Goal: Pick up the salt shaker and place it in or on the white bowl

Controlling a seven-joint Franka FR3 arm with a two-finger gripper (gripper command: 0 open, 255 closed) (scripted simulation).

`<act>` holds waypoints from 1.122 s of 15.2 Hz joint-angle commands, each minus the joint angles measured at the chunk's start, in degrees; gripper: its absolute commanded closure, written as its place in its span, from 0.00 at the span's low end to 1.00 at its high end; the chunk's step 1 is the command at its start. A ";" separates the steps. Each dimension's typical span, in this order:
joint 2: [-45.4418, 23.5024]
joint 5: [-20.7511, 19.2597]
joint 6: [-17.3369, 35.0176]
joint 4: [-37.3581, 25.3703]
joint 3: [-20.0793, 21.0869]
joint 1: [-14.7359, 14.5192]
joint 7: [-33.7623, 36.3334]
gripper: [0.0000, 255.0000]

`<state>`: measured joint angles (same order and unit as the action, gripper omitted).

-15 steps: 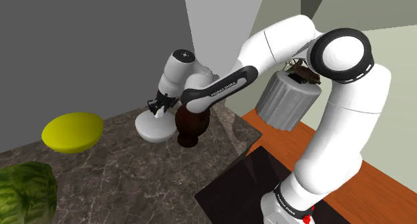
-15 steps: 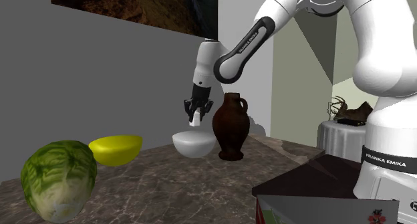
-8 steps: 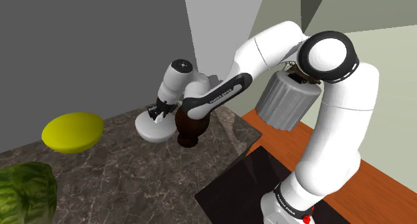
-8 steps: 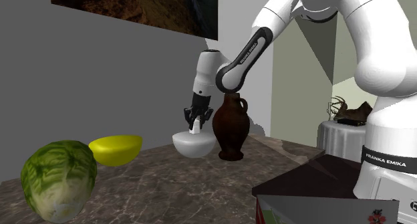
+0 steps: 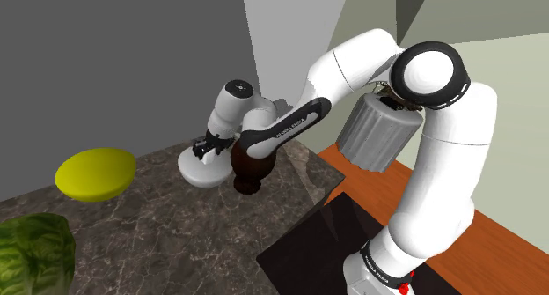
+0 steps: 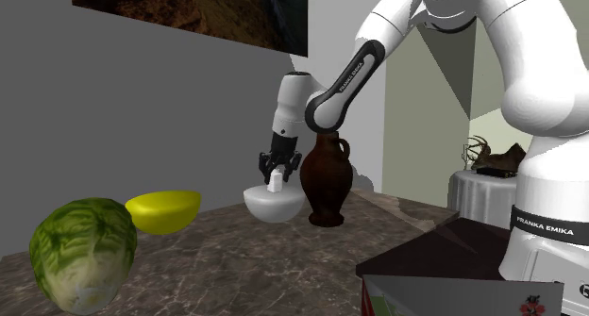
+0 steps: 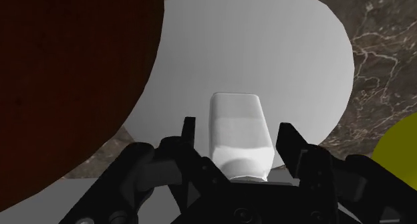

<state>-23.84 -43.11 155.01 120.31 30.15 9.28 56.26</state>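
Your claw (image 7: 238, 128) stands open: both black fingers are spread, with a sliver of gap on either side of the white salt shaker (image 7: 236, 116), so nothing is gripped. That shaker sits between the fingertips, in line with the claw, its far end pointing into the white bowl (image 7: 294, 49) directly beneath. In the second exterior view its lower end reaches the bowl's rim; you cannot tell whether it rests on the bowl's floor. By my reading the shaker is as good as delivered, and what's left is lifting clear without nudging it. Just beside the bowl stands the dark brown jug (image 7: 67, 75); farther off, the yellow bowl (image 7: 397, 149).
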 commanded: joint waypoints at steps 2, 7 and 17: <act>0.00 0.00 0.00 0.00 0.00 0.00 0.00 0.00; 4.02 4.11 -1.35 2.07 2.98 2.35 -2.80 0.00; 7.72 8.37 -2.61 3.68 5.62 4.43 -5.71 0.00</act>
